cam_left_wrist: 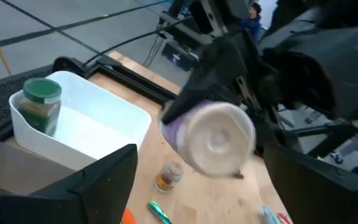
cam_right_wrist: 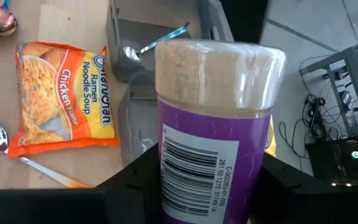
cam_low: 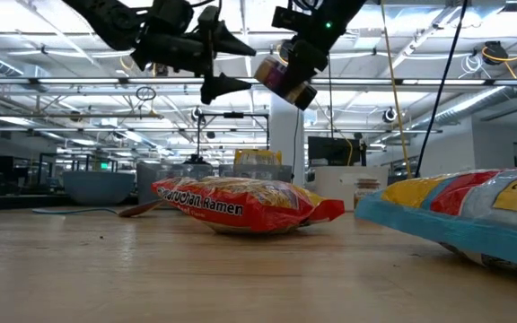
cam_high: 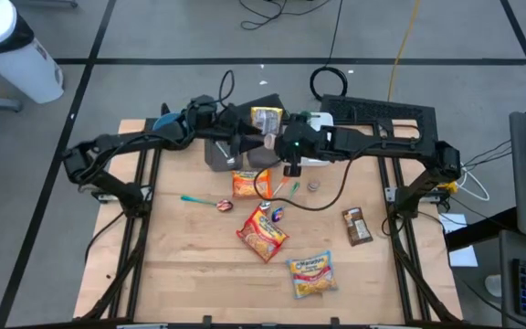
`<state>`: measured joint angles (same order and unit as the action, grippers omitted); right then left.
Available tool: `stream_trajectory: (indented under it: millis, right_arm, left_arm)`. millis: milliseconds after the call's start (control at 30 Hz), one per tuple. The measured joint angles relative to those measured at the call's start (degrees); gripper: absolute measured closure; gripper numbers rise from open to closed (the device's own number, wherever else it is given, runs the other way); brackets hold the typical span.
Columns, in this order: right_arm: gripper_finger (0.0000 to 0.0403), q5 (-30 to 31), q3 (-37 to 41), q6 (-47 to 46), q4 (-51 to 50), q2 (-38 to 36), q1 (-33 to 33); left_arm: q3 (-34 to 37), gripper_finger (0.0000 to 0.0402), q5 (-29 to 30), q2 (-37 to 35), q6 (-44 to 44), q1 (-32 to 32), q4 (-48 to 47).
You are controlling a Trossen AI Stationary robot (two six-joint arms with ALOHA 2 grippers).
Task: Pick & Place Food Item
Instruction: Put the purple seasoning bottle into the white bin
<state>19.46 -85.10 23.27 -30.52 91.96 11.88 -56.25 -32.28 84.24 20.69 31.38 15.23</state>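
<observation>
Wooden table (cam_high: 190,265) sits on a grey floor, with a long hall of ceiling lights behind it in your low view.

Your task item is the purple spice jar (cam_right_wrist: 213,118), with a barcode label and a clear lid over pale granules. It is up in the air, above the far middle of the table, tilted with its lid end pointing toward the left arm. You can see its round end face-on in the left wrist view (cam_left_wrist: 215,137) and its angled body in the low view (cam_low: 284,79).

Your right gripper (cam_high: 290,151) is clenched on the jar, one dark finger on each side of the purple label. Your left gripper (cam_low: 232,61) is just beside the jar's lid end, with its fingers (cam_left_wrist: 104,180) spread wide and not touching it.

Below the jar, a grey bin (cam_right_wrist: 135,46) holds a spoon, and an orange chicken ramen packet (cam_right_wrist: 61,93) lies next to it on the wood. A white bin (cam_left_wrist: 98,127) near the far edge holds a green-lidded jar (cam_left_wrist: 41,102), and a small glass bottle (cam_left_wrist: 168,175) lies on the table beside that bin.

Nearer you lie a red ramen packet (cam_high: 263,230), a blue and yellow ramen packet (cam_high: 312,272), a brown bar (cam_high: 356,226) and a teal-handled spoon (cam_high: 204,201).
</observation>
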Motion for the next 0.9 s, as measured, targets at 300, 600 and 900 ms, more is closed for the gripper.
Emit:
stream_trajectory:
  millis: [300,600,900]
  right_arm:
    - [0.025,0.02,0.01,0.48,0.54,0.0,0.02]
    - [0.0255,0.04,0.09,0.54,0.79,0.07,1.65]
    - [0.0256,-0.2,0.07,1.38,1.46,0.0,2.25]
  left_arm:
    - [-3.67,0.0034,4.03,3.3,-0.85,-1.17,-0.58]
    - [-6.49,0.0034,3.34,5.42,-0.89,-3.48,-0.63]
    - [-9.4,0.0034,7.31,5.48,-4.63,-6.29,-5.86]
